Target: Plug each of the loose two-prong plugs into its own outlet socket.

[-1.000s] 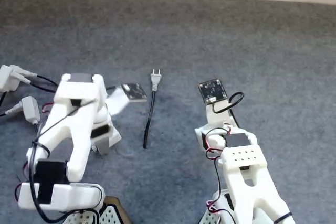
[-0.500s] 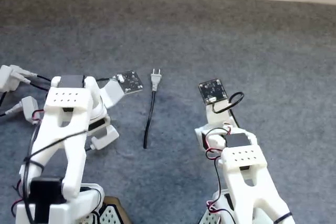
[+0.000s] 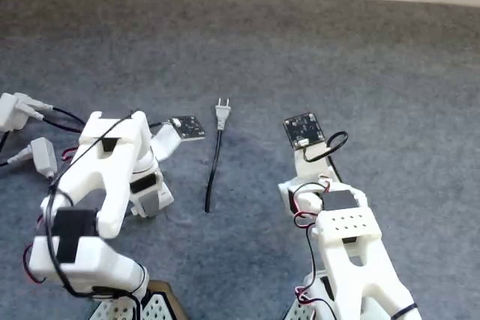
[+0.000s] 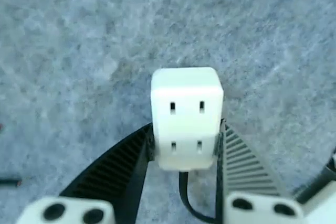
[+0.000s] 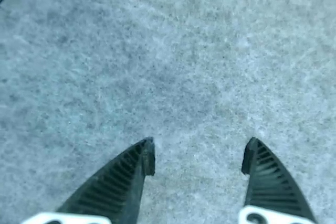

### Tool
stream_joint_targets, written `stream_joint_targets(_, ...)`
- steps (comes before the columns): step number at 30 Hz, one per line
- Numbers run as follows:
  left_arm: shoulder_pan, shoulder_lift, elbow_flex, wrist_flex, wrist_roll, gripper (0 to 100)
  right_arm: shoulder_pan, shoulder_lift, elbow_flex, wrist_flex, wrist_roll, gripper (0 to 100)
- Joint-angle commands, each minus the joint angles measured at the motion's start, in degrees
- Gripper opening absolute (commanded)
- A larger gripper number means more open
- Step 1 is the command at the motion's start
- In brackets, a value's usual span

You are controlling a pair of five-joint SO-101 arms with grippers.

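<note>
Left gripper point(image 4: 185, 129): clamped across the sides of a white outlet block point(image 4: 186, 103), slotted face towards the wrist camera, two pairs of slots showing, its dark lead running down between the jaws.

Right gripper point(image 5: 199, 156): jaws open, holding nothing, over bare grey pile.

Table point(image 3: 337, 50): grey carpet-like cover.

Left arm point(image 3: 105, 177): near left corner, bent low.

Right arm point(image 3: 345, 237): near edge, right of centre.

Black cord point(image 3: 214, 166): lies mid-table between the arms, running towards the near edge.

Two white plugs point(image 3: 19, 106): at the left edge, on their own leads.

Two-prong plug point(image 3: 222, 112): at the far end of the cord, prongs towards the far edge, well apart from both grippers.

Handling note, as judged: the block is held and wants a plug. Take the plug by its body, not the cord. Square the prongs to one pair of slots and push straight, with the left grip firm so the block cannot twist.
</note>
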State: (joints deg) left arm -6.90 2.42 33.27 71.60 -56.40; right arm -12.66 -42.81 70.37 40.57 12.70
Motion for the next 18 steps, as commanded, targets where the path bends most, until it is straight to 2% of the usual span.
stream_joint_targets(1,-0.1,4.9,-2.2,-4.1,0.0,18,-0.4,0.0,-0.5,-1.0,0.6,26.6)
stream_joint_targets(4,-0.1,6.6,-3.8,-5.0,0.0,16,-0.4,0.0,-0.5,-1.0,0.6,26.6)
stream_joint_targets(7,0.0,6.8,-8.5,-3.2,-0.4,5,-0.4,0.0,-0.5,-1.0,0.6,26.6)
stream_joint_targets(8,0.0,7.0,-10.7,-0.9,-1.4,1,-0.4,0.0,-0.5,-1.0,0.6,26.6)
stream_joint_targets(13,0.0,7.2,-23.3,16.8,-13.6,0,-0.4,0.0,-0.5,-1.0,0.6,26.6)
stream_joint_targets(18,0.0,7.2,-34.6,29.7,-19.5,0,-0.4,0.0,-0.5,-1.0,0.6,26.6)
